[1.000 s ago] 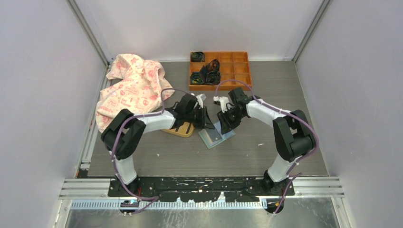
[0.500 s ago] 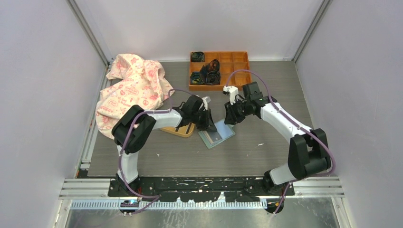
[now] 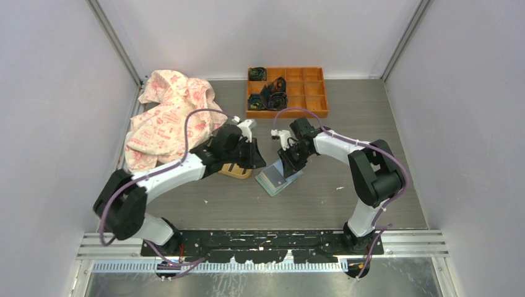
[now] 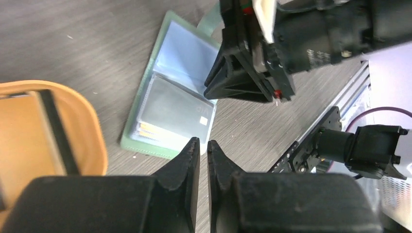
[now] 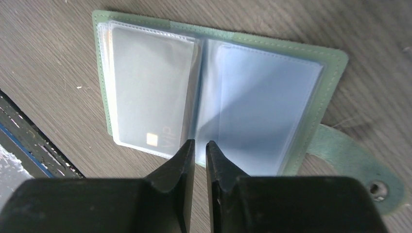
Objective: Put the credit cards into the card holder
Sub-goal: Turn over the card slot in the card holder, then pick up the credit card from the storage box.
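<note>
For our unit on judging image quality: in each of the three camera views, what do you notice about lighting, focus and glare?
Top external view: even, soft light, sharp, faint shadows on the table. Left wrist view: the left gripper near the lens is dark and blurred, the card holder crisper. Right wrist view: pale sheen on the holder's clear sleeves, right gripper blurred.

Top cam high, looks down on table (image 3: 371, 124); wrist cams close, share card holder (image 5: 214, 97).
</note>
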Controlling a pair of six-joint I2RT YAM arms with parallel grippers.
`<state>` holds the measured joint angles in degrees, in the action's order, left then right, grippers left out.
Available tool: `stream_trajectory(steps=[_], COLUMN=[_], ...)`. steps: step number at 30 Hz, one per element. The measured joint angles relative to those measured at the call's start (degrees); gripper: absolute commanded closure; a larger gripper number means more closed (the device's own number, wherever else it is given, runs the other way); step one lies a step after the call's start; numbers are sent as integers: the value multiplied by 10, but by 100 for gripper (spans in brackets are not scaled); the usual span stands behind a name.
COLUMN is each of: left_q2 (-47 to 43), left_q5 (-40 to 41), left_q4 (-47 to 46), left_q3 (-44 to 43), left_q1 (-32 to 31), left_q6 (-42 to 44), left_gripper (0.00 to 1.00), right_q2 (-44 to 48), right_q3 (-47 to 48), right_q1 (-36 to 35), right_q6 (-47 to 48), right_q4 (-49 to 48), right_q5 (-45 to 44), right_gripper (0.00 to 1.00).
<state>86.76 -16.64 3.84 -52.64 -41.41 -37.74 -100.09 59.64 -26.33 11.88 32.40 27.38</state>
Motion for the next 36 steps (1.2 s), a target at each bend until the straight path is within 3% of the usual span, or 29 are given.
stream_trajectory(steps=[1,2,5,7,9,10,14,18,25,36], left_q2=[-21,-47,-111,-134,-138,-134,-84,-19,73,149], left_q5=[9,20,42,54,55,50,21,8,11,-26], left_q4=[6,14,44,65,87,96,131,165,205,233], left_q3=[3,9,24,34,38,39,31,1,-67,-108], left_q1=[2,5,33,67,104,120,180,188,188,188], left_q6=[10,25,64,81,89,92,104,120,150,167], left_gripper=[85,76,41,34,34,34,35,38,42,46], right_q2=[1,4,38,86,153,185,265,215,171,160], right_q3=[4,9,12,12,12,12,33,115,22,17], right_q1=[-1,-1,0,0,1,2,14,22,37,40], right_q6=[2,6,25,43,61,68,90,68,28,25], right_q4=[0,3,14,21,16,10,-3,4,-6,-5], right_q5=[-2,-6,-21,-38,-59,-66,-45,42,133,167], right_gripper=[78,77,69,44,4,1,2,6,8,8])
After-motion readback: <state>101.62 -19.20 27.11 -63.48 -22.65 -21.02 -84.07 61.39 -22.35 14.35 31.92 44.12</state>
